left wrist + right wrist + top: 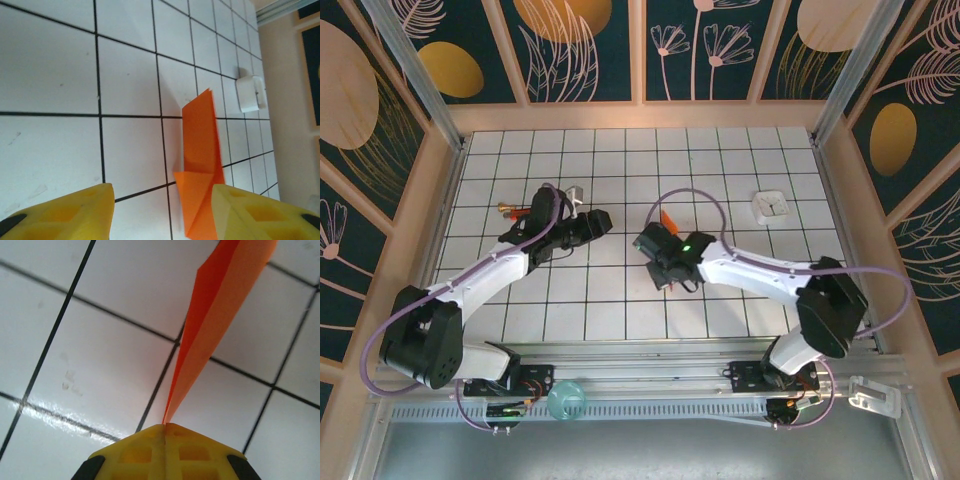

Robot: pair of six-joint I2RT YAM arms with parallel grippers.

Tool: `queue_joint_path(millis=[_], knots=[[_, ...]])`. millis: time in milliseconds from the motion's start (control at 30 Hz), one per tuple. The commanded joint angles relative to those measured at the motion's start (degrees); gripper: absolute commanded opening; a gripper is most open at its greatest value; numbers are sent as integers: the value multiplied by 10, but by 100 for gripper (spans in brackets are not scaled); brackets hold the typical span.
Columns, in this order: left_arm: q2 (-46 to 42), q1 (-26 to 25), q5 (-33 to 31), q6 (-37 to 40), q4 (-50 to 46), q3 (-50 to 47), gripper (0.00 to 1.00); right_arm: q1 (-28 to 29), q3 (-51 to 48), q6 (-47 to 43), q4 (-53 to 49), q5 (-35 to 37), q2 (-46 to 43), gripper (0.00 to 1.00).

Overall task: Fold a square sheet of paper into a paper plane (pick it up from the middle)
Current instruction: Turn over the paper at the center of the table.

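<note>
- Top view: the orange paper [667,218] is near the middle of the desk [620,305]. It is a small folded piece sticking out of the right jaws, with its free end towards the far edge.
- Top view: the right arm [760,268] reaches in from the near right corner, and its jaws are closed at the paper's lower end.
- Top view: the left arm [485,280] reaches in from the near left corner. Its jaws point across at the paper from the left, with a strip of bare desk between them and it.
- Top view: a white square block [770,205] lies towards the right edge, well apart from the paper. A thin stick [508,209] lies towards the left edge, beside the left arm.
- Left wrist view: the left jaws stand well apart and hold nothing. The paper [200,150] shows between them, closer to the right-hand one in the picture, whose inner edge covers the paper's lower corner. I cannot tell whether they touch.
- Left wrist view: a triangular flap is folded across the paper's lower part. The white block [248,94] lies beyond its upper tip.
- Right wrist view: the right jaws are pressed together with the paper [220,315] pinched at their tips. It rises from the seam as a narrow folded strip, widening towards the upper right, with the desk [100,340] behind it.
</note>
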Motion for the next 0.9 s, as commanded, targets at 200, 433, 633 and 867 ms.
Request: queue_joint_path(millis=[200,433,633,867], knots=[[9,2,7,10,-40,-3,54,79,4,28,49,-41,73,0],[46,2,59,-4,-18,-2,52,91,-19,46,97,-80,81,0],[101,-7,107,-9,-2,10,47,90,-46,54,135,-92,76,3],[178,-38,140,-4,7,50,42,91,-68,64,164,-95,71,6]])
